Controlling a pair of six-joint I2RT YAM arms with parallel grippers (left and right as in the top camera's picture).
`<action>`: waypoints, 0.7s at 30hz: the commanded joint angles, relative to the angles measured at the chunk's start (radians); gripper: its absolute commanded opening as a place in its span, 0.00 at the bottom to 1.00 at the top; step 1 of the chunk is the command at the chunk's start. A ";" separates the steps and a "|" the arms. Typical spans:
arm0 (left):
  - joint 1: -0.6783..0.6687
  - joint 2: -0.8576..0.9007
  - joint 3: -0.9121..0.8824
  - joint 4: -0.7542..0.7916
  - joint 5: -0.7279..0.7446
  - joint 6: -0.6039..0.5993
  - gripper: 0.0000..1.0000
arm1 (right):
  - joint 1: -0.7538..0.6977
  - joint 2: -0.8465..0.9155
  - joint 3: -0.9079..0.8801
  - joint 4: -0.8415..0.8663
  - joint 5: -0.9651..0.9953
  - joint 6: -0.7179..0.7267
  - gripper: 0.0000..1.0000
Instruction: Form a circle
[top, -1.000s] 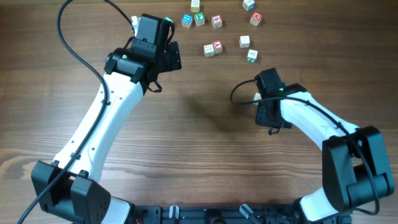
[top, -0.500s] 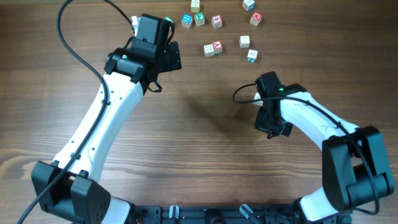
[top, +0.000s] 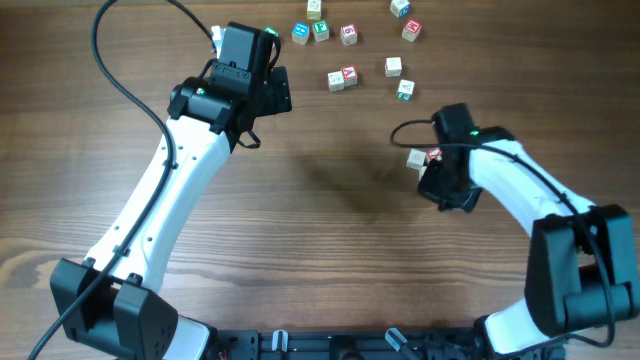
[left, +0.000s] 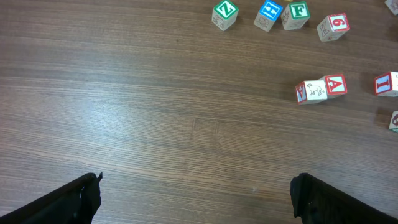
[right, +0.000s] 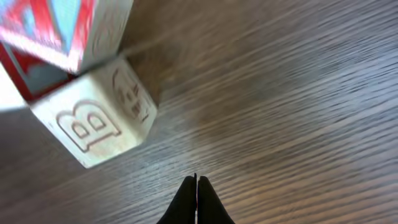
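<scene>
No full circle shows, only a tight cluster of small wooden letter cubes: a pale cube (top: 417, 158) touching a red-faced one (top: 433, 154). In the right wrist view the pale cube shows a letter B (right: 93, 127), with the red-and-blue-faced cube (right: 59, 28) against it. My right gripper (top: 442, 183) (right: 196, 182) is shut on nothing, just right of the cluster and low over the wood. My left gripper (top: 278, 88) (left: 199, 199) is open over bare table at the upper left. Its fingers (left: 68, 202) are spread wide and hold nothing.
Loose letter cubes lie scattered at the back: blue (top: 300, 33), green (top: 320, 30), red (top: 348, 35), a pair (top: 342, 78), a pale one (top: 393, 67) and a green-faced one (top: 405, 90). The left wrist view shows Z (left: 224, 14) and A (left: 321, 88) cubes.
My right arm has swung to the right and slightly back, uncovering the pale and red cubes on its left. The left arm has not moved.
</scene>
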 joint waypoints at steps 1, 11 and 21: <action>0.004 0.002 -0.003 0.003 -0.002 -0.010 1.00 | -0.056 -0.065 0.024 0.025 -0.063 -0.032 0.04; 0.004 0.002 -0.003 0.003 -0.002 -0.010 1.00 | -0.069 -0.065 0.023 0.224 0.017 -0.089 0.04; 0.004 0.002 -0.003 0.003 -0.002 -0.010 1.00 | -0.069 -0.072 0.041 0.287 0.217 0.003 0.04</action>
